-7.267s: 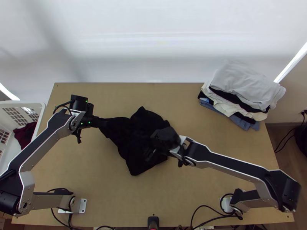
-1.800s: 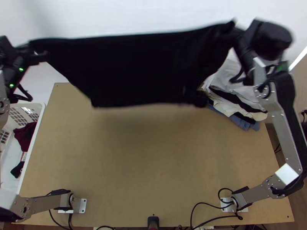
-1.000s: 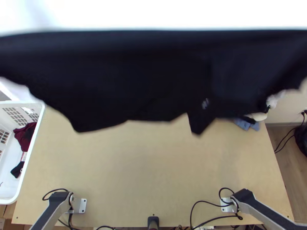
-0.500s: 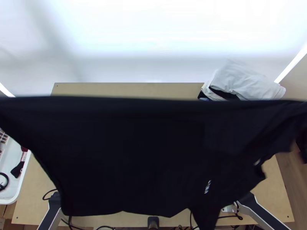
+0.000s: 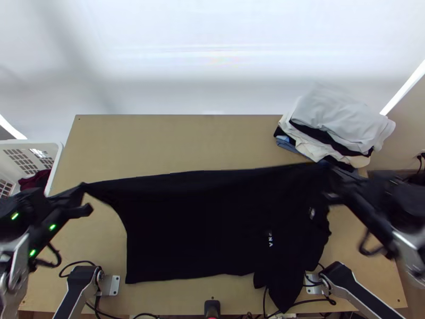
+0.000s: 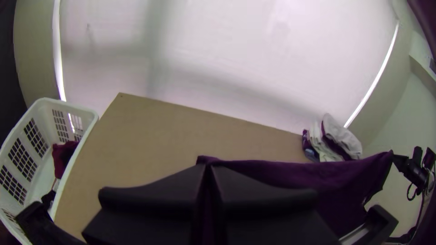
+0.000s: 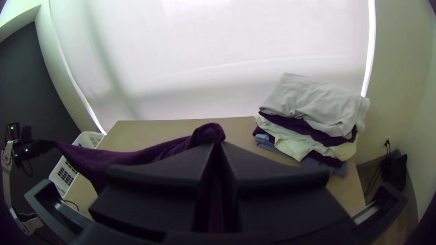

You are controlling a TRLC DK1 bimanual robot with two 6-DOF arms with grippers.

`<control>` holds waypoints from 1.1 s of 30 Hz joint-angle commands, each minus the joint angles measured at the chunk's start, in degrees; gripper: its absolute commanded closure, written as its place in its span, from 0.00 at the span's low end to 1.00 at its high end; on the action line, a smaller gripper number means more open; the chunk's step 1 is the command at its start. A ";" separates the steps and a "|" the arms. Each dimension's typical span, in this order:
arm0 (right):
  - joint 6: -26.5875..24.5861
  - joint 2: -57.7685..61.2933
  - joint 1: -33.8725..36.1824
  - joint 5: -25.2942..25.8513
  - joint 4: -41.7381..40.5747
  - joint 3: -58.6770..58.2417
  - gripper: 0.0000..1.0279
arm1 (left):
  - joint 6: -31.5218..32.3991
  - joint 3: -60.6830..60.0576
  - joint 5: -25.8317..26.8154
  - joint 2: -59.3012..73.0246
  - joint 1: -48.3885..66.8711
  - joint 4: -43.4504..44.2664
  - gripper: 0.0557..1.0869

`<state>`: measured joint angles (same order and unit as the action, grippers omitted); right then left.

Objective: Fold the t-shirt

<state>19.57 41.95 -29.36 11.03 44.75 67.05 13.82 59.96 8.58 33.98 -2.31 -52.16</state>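
Note:
In the top view my left gripper [image 5: 84,196] is shut on one upper corner of the black t-shirt [image 5: 186,223], and my right gripper [image 5: 328,178] holds the opposite upper corner. Between them the cloth's far edge is stretched nearly straight, the rest hanging toward the table's near edge, bunched at its right part. The left wrist view shows the t-shirt [image 6: 290,174], purplish here, pinched by the closed left gripper [image 6: 208,170]. Seen from the right wrist, the right gripper [image 7: 217,147] is closed on a bunched corner of the t-shirt [image 7: 136,156].
A stack of folded clothes [image 5: 340,122] lies at the table's far right corner. A white basket [image 5: 57,154] with dark red cloth stands beyond the left edge. The wooden table [image 5: 175,143] is bare along its far side. Cables [image 5: 276,287] lie near the arm bases.
The t-shirt, earlier bunched on the table, was lifted and stretched between both grippers. Over the last second it has come down and toward the near edge, and both grippers have come back into the top view.

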 commanded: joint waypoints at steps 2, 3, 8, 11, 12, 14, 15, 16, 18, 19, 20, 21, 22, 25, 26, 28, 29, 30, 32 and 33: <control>1.87 7.18 1.68 -2.41 -7.84 -3.76 0.97 | -0.90 -1.43 0.47 9.88 -0.16 3.38 0.96; 1.52 9.29 4.14 -4.87 -10.47 -4.12 0.97 | -0.82 -0.55 0.47 12.69 0.11 3.91 0.96; 1.26 20.01 8.89 -13.49 -17.51 -3.59 0.97 | -1.34 2.26 0.74 26.49 -1.56 10.41 0.96; 1.17 27.57 10.47 -15.51 -20.14 -1.83 0.97 | -2.84 5.87 2.41 34.75 -2.35 10.59 0.96; 1.08 30.20 10.56 -15.51 -20.67 -0.95 0.97 | -3.01 7.01 2.32 36.95 -2.79 10.68 0.96; 1.08 34.86 10.56 -15.51 -21.55 0.98 0.97 | -3.45 9.12 2.41 41.79 -3.06 10.94 0.96; 1.08 37.24 10.56 -15.51 -22.25 1.95 0.97 | -3.80 10.35 2.41 43.98 -3.23 11.03 0.96; 1.08 39.52 10.56 -15.51 -23.04 2.91 0.97 | -3.80 11.58 2.41 46.27 -3.49 11.03 0.96; 1.08 44.18 10.73 -15.51 -23.75 5.55 0.97 | -4.07 14.13 2.41 50.49 -4.02 11.03 0.96; 0.91 46.55 10.73 -15.51 -23.75 6.96 0.97 | -4.07 15.53 2.50 52.68 -4.73 11.03 0.96; 0.73 48.84 10.73 -15.51 -23.83 8.54 0.97 | -4.60 16.76 2.41 54.88 -4.81 11.12 0.96; 0.73 51.12 10.73 -15.51 -24.19 10.03 0.97 | -4.68 18.08 2.32 57.25 -5.52 11.73 0.96; 0.64 53.23 10.73 -15.42 -24.27 11.53 0.97 | -4.77 19.75 2.41 59.54 -6.31 12.08 0.96; 0.82 59.30 10.82 -15.07 -24.27 17.24 0.97 | -4.86 25.82 1.97 66.48 -7.80 11.91 0.96; 1.26 61.58 10.82 -14.89 -24.10 19.79 0.97 | -4.95 27.49 1.88 68.50 -8.07 12.08 0.96; 2.05 65.98 10.91 -14.81 -22.25 25.59 0.97 | -4.86 32.23 1.62 73.43 -9.03 11.73 0.96; 2.14 68.26 10.73 -14.45 -21.20 28.93 0.97 | -4.68 34.87 1.26 75.89 -9.21 11.20 0.96; 2.49 70.19 10.56 -14.10 -19.79 32.18 0.97 | -4.42 37.42 1.18 78.00 -9.56 11.03 0.96; 3.02 73.27 10.20 -13.58 -18.65 37.28 0.97 | -4.24 42.16 1.18 82.04 -9.82 9.45 0.96; 3.10 74.68 10.12 -12.87 -18.65 39.30 0.97 | -3.80 44.63 1.09 83.80 -10.00 8.92 0.96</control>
<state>21.04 113.27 -19.00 -3.31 25.45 99.61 9.39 97.84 9.89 113.27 -11.55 -41.69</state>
